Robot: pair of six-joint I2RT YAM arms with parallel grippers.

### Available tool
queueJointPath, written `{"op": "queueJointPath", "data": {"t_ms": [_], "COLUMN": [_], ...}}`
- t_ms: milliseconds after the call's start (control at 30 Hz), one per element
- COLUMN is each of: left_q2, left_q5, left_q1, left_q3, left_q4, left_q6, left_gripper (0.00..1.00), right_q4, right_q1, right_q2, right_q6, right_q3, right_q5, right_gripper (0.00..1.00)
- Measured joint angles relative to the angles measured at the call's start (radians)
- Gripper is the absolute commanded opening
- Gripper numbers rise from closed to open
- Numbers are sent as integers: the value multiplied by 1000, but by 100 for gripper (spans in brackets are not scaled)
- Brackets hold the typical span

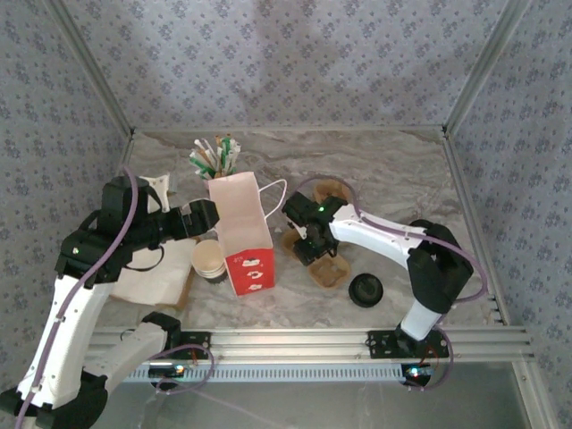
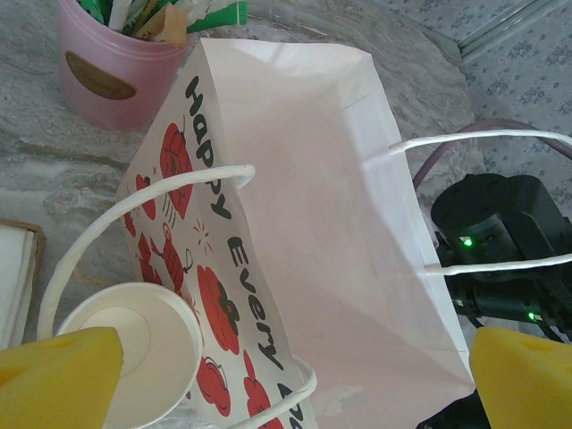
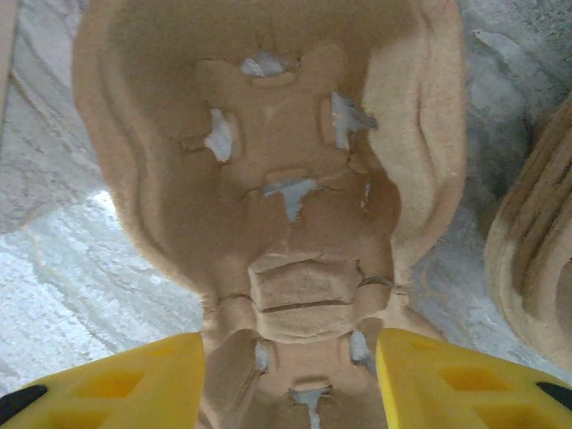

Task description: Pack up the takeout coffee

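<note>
Now: left claw (image 2: 288, 382) spread above paper bag (image 2: 295, 179); right claw (image 3: 290, 382) flanks moulded pulp carrier (image 3: 286, 161), grip unclear.

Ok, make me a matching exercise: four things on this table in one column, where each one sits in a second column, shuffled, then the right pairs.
1. white paper bag with red print
2. white paper cup
3. brown moulded-pulp cup carrier
4. round black lid

A. between the right gripper's fingers
B. flat on the marble table, front right
C. standing upright, centre
D. just left of the bag

Pairs: 1-C, 2-D, 3-A, 4-B.
</note>
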Motion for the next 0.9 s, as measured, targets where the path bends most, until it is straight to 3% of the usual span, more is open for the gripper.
{"op": "queueJointPath", "data": {"t_ms": [900], "left_q2": [2], "left_q5": [19], "left_q1": [7], "left_q3": [-19], "left_q4": [1], "left_q6": [0], "left_gripper": [99], "right_q4": [-14], "right_q1": [-3], "right_q2": [85], "right_q6": [-8], "right_q3": [8], "right_q5": [-10], "right_gripper": [52]}}
